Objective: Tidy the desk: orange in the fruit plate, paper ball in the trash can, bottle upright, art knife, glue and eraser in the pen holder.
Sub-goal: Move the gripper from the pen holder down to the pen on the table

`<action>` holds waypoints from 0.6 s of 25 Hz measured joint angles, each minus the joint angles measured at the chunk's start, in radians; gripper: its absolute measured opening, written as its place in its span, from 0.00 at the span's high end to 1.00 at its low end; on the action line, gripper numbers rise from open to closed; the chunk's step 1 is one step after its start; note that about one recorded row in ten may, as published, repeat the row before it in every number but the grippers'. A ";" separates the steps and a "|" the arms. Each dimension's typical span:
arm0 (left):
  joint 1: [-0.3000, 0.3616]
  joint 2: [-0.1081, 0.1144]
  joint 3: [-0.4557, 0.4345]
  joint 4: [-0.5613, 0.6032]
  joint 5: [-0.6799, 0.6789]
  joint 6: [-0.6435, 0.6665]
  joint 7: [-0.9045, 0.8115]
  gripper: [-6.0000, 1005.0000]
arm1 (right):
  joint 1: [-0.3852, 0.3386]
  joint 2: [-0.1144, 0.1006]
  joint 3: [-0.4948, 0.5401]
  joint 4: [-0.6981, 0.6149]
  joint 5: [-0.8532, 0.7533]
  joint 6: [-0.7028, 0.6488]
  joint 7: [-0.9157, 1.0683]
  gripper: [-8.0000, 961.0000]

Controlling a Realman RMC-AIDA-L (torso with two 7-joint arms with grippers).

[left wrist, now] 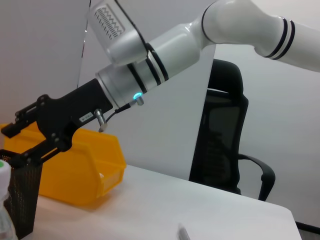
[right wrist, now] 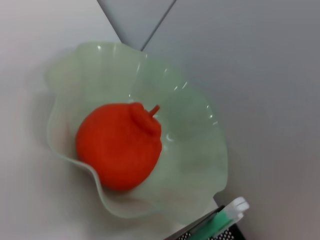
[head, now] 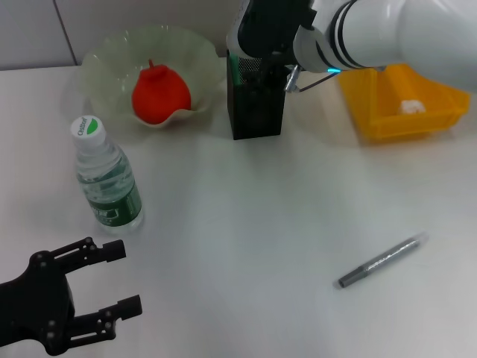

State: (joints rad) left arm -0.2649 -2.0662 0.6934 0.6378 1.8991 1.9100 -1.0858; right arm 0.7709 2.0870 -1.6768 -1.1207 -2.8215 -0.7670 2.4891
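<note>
The right gripper [head: 257, 63] hangs directly over the open top of the pen holder [head: 256, 112], its black body covering the holder's upper edge in the head view; in the left wrist view its 2 black fingers [left wrist: 15, 125] stand spread apart with nothing between them, the lower one just above the mesh rim. In the right wrist view a green-and-white item [right wrist: 225, 217] stands in a corner of the pen holder, slanting up out of the mesh; what it is cannot be told. Just beside the pen holder, on the robot's left, sits the fruit plate [head: 104, 63], and the orange [head: 159, 93] lies inside it, stem nub upward. On the other side of the pen holder stands the trash can [head: 376, 119], with the paper ball [head: 411, 107] resting on its floor. Nearer the robot than the fruit plate and to the left of the pen holder, the bottle [head: 106, 179] stands upright on the white table [head: 246, 224], cap on. Well apart from the pen holder, toward the robot and to its right, a slim grey pen-like tool [head: 380, 261] lies flat on the table at a slant. The left gripper [head: 100, 280] hovers low near the robot, closer in than the bottle, its 2 fingers parted and holding nothing.
</note>
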 joint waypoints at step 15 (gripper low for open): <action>0.007 0.003 -0.028 0.004 -0.001 0.001 0.027 0.22 | -0.099 -0.001 -0.117 -0.581 -0.095 -0.717 0.016 0.24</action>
State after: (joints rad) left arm -0.2580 -2.0632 0.6655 0.6419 1.8983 1.9113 -1.0589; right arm 0.6716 2.0856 -1.7942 -1.7021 -2.9163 -1.4843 2.5048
